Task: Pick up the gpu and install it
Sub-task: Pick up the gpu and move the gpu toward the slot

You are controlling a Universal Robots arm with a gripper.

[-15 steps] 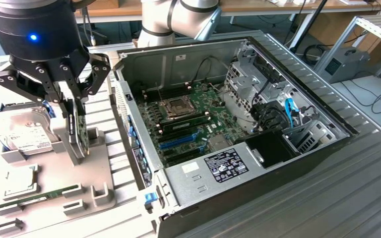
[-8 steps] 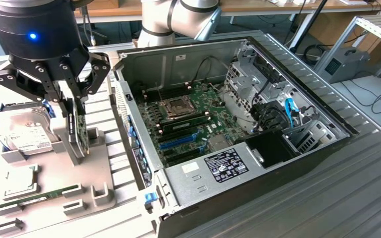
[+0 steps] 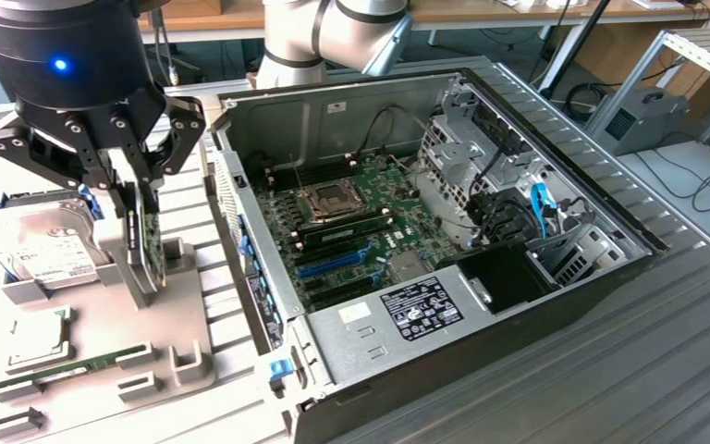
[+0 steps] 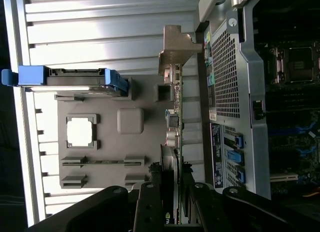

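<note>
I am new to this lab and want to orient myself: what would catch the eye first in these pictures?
The open computer case sits in the middle of the exterior view, its motherboard exposed. At that view's left the black gripper is closed on the gpu, which stands on edge over a grey fixture, beside a hard drive.

- The pale grey tubular robot arm (image 3: 318, 37) bends at a joint in the upper middle of the exterior view.
- Its black cylindrical wrist (image 3: 59, 46), lit by a small blue light, sits upper left, pointing down.
- The black linkage gripper (image 3: 137, 205) hangs below it, its two fingers (image 4: 149, 207) pinched onto the thin green gpu card (image 3: 149, 264).
</note>
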